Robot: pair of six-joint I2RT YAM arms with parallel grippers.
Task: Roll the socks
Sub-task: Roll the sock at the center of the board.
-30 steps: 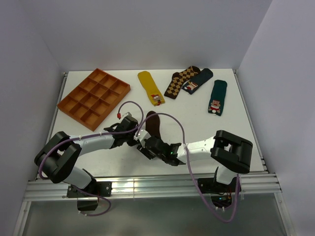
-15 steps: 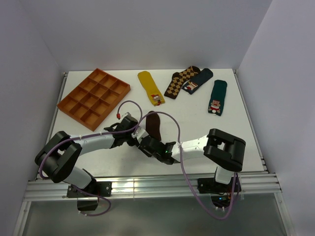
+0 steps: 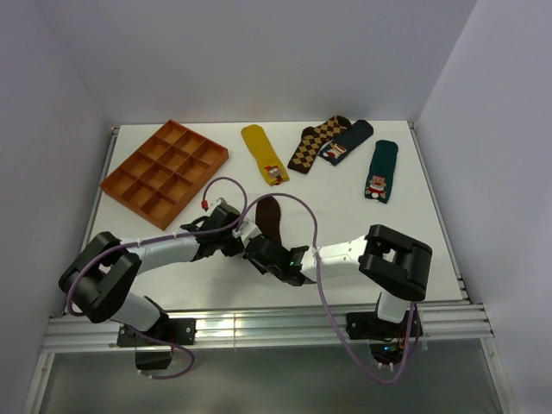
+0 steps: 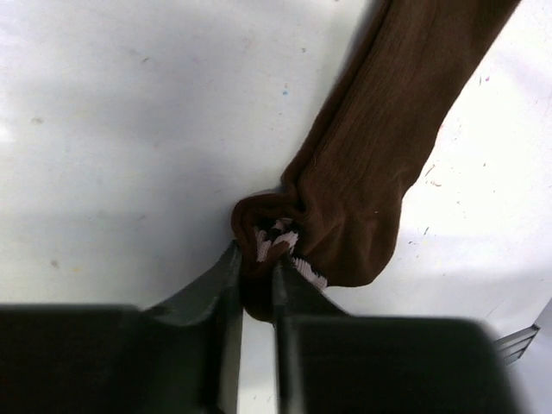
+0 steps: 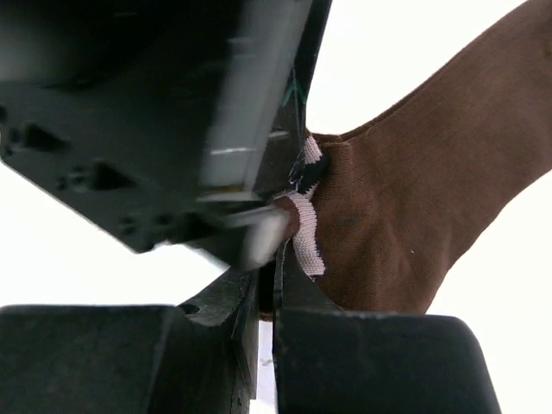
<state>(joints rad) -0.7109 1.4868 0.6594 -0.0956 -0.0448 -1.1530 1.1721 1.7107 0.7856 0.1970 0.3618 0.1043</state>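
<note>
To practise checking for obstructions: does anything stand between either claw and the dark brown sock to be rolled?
Nothing visible does. The left claw is slightly open around, and the right claw shut on, the striped cuff of the brown sock. The yellow sock and orange tray lie farther back, apart from it.

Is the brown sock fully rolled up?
No: the brown sock is bunched only at one end, the rest stretched along the table.
</note>
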